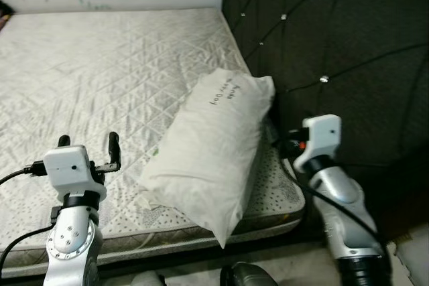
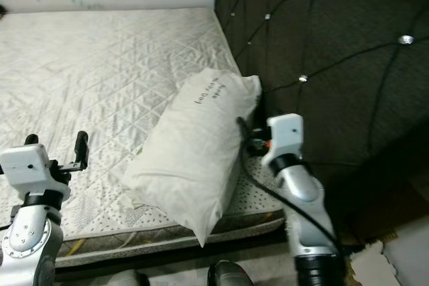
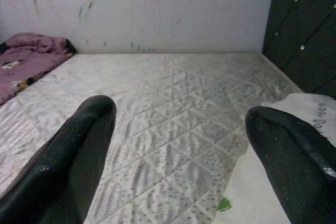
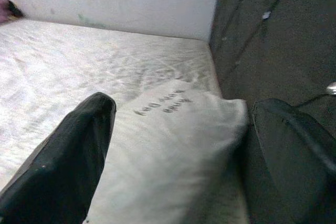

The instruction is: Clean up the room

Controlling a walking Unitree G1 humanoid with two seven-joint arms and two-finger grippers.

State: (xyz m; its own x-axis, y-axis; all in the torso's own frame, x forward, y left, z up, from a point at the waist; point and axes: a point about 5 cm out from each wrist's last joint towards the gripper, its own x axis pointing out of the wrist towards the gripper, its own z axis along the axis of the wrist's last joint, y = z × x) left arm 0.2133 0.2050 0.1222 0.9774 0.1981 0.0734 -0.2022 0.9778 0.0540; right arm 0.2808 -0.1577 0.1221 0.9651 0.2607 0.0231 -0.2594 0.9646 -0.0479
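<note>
left gripper (image 1: pixel 88 147) released over mattress (image 1: pixel 100 65) | right gripper (image 4: pixel 178 145) released beside pillow (image 1: pixel 214 145) | we see pillow's long axis run from mattress front edge toward headboard (image 1: pixel 335 45)

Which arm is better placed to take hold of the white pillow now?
Right, probably. The right end effector is open next to the pillow, beside the headboard. The left end effector, also open, points mostly at bare mattress.
</note>
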